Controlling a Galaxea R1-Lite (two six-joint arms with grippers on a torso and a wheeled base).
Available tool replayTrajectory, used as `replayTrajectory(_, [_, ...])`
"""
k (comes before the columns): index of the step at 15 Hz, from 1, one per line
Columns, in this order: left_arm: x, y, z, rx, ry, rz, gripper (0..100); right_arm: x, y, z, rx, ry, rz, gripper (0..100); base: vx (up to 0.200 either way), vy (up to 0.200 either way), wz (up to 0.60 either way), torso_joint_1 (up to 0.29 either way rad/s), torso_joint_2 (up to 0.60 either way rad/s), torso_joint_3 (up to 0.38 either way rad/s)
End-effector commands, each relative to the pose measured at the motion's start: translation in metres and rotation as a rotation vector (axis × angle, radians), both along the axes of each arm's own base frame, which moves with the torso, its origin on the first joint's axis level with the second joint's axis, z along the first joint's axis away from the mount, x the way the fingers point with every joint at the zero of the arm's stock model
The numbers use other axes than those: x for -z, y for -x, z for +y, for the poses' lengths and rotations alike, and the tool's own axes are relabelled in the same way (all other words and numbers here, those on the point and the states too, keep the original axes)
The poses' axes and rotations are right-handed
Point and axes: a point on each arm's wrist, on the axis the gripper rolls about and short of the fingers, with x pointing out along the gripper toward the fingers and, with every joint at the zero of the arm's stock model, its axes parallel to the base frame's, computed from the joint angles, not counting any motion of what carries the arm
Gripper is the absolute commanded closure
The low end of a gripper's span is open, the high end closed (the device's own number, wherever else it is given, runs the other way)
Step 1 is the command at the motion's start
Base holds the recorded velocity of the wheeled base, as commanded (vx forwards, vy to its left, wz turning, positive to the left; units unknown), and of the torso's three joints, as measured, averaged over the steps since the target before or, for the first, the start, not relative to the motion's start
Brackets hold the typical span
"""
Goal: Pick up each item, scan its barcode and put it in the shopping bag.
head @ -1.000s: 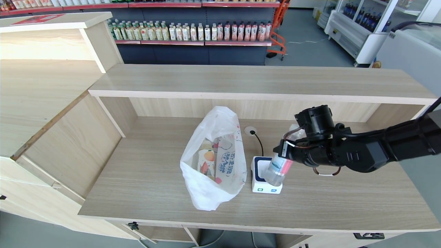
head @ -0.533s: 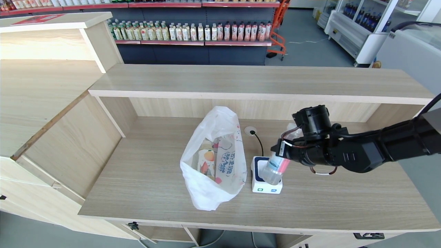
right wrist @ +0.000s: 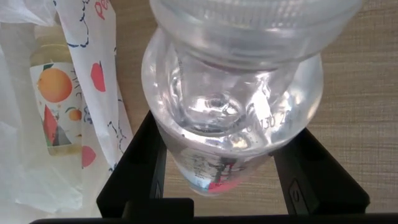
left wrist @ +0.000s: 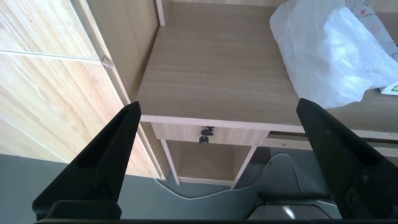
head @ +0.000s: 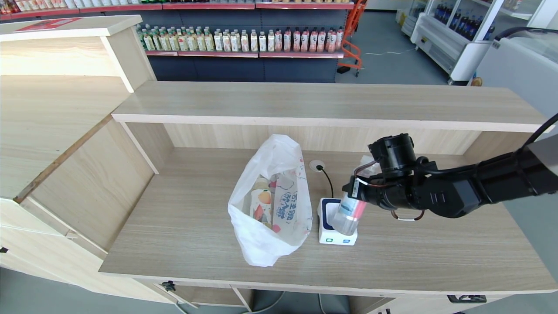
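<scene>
My right gripper (head: 362,198) is shut on a clear plastic bottle (head: 349,214) with a red and blue label, holding it tilted just above the white barcode scanner (head: 335,226) on the counter. In the right wrist view the bottle (right wrist: 233,99) sits between the dark fingers (right wrist: 140,168). The white shopping bag (head: 270,200) stands open left of the scanner, with a juice bottle (head: 261,205) inside and print on its own side; both also appear as the juice bottle (right wrist: 56,106) and print (right wrist: 93,74) close by. My left gripper (left wrist: 217,162) hangs open off the counter's front edge, beside the bag (left wrist: 329,50).
A black cable (head: 327,179) runs from the scanner to a grommet at the back of the wooden counter (head: 183,226). A raised shelf (head: 331,104) borders the back, a side panel (head: 96,187) the left. Bare counter lies left of the bag and right of the scanner.
My right gripper has shifted slightly left with the bottle, keeping its lower end over the scanner. The bag and scanner have stayed put.
</scene>
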Motion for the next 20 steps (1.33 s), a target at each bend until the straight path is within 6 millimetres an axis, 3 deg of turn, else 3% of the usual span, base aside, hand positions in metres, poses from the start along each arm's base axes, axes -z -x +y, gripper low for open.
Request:
replayTrajectory(1, [0.0, 0.0, 0.0, -0.002, 0.001, 0.002, 0, -0.004, -0.002, 0.001, -0.002, -0.007, -0.013, 100, 0.0, 0.0, 0.0, 0.0, 0.0, 0.0])
replayTrajectory(4, [0.0, 0.0, 0.0, 0.0, 0.001, 0.002, 0, -0.035, 0.014, -0.005, -0.009, -0.045, -0.082, 100, 0.0, 0.0, 0.0, 0.0, 0.0, 0.0])
replayTrajectory(7, [0.0, 0.0, 0.0, 0.0, 0.001, 0.002, 0, -0.103, 0.057, -0.023, -0.068, -0.138, -0.252, 100, 0.0, 0.0, 0.0, 0.0, 0.0, 0.0])
replayTrajectory(9, [0.0, 0.0, 0.0, -0.002, 0.001, 0.002, 0, -0.124, 0.083, -0.034, -0.147, -0.102, -0.335, 100, 0.0, 0.0, 0.0, 0.0, 0.0, 0.0])
replayTrajectory(11, [0.0, 0.0, 0.0, 0.0, 0.001, 0.002, 0, -0.116, 0.1, -0.04, -0.24, -0.071, -0.427, 100, 0.0, 0.0, 0.0, 0.0, 0.0, 0.0])
replayTrajectory(14, [0.0, 0.0, 0.0, 0.0, 0.001, 0.002, 0, -0.078, 0.106, -0.04, -0.376, 0.01, -0.527, 100, 0.0, 0.0, 0.0, 0.0, 0.0, 0.0])
replayTrajectory(20, [0.0, 0.0, 0.0, 0.0, 0.001, 0.002, 0, -0.048, 0.097, -0.02, -0.425, -0.025, -0.596, 100, 0.0, 0.0, 0.0, 0.0, 0.0, 0.0])
